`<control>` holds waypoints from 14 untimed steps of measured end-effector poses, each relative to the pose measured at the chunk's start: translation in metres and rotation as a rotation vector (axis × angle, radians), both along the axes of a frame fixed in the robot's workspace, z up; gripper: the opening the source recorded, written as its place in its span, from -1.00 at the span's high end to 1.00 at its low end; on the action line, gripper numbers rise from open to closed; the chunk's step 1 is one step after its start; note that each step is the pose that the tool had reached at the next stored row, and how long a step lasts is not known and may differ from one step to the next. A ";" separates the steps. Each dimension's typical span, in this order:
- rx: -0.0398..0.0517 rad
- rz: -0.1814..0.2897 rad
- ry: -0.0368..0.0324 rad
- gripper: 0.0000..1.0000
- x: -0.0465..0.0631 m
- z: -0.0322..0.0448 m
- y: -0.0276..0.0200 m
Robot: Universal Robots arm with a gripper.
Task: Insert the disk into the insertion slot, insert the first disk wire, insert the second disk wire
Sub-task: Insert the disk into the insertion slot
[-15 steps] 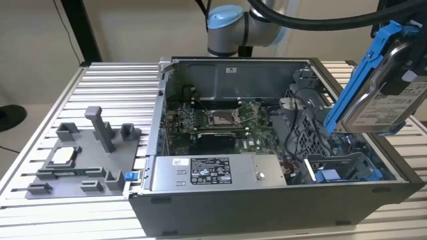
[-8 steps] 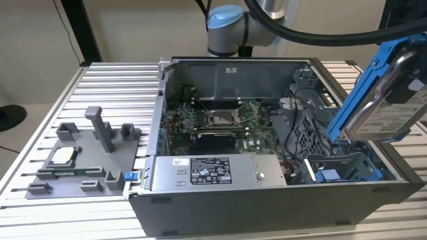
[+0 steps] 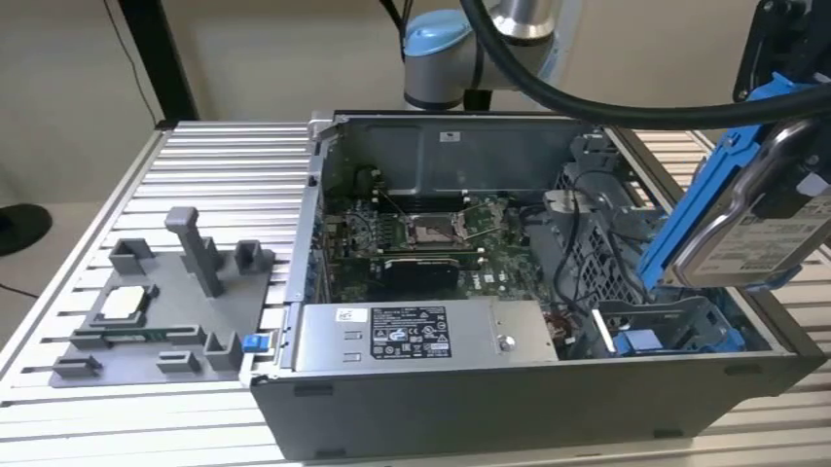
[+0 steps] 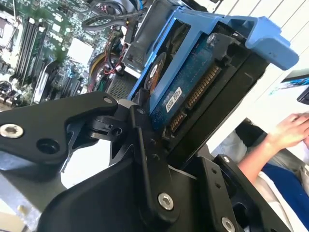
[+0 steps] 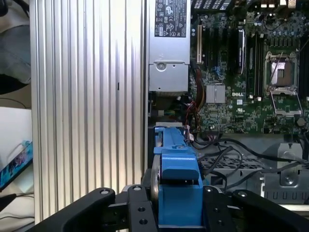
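Observed from the bench point(image 3: 221, 165) side: the gripper point(image 5: 176, 212) was pinching the disk point(image 3: 746, 238), one finger against each flat side of its blue frame, as seen in the first wrist view. The disk hung in the air, tilted steeply, over the end of the open computer case point(image 3: 520, 409) at the exterior view's right. It was clear of everything below. The insertion slot point(image 3: 668, 326) lay beneath it in the near corner of the case, just beside the power-supply box point(image 3: 422, 336), with nothing in it. In my judgement the tilt suited a slanted entry into that bay, with the label turned outward.

The connector edge point(image 4: 200, 94) of the disk was bare in the second wrist view, with no wire attached. Loose cables point(image 5: 227, 150) ran across the case floor; which of them served the disk could not be told. The slot's floor was partly masked by the case wall. The disk's far end was cut off at the exterior view's right. A person's hand point(image 4: 292, 128) rested beyond the bench, well apart
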State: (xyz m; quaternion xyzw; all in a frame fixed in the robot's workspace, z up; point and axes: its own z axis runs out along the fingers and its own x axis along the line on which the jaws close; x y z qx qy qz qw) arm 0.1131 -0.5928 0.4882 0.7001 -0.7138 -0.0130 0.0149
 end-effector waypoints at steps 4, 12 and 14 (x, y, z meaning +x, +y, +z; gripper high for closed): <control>0.0003 -0.001 0.0000 1.00 0.000 -0.0066 -0.0001; -0.0001 -0.001 0.0000 1.00 0.000 -0.0211 0.0000; 0.0001 -0.002 0.0000 1.00 0.000 -0.0249 -0.0001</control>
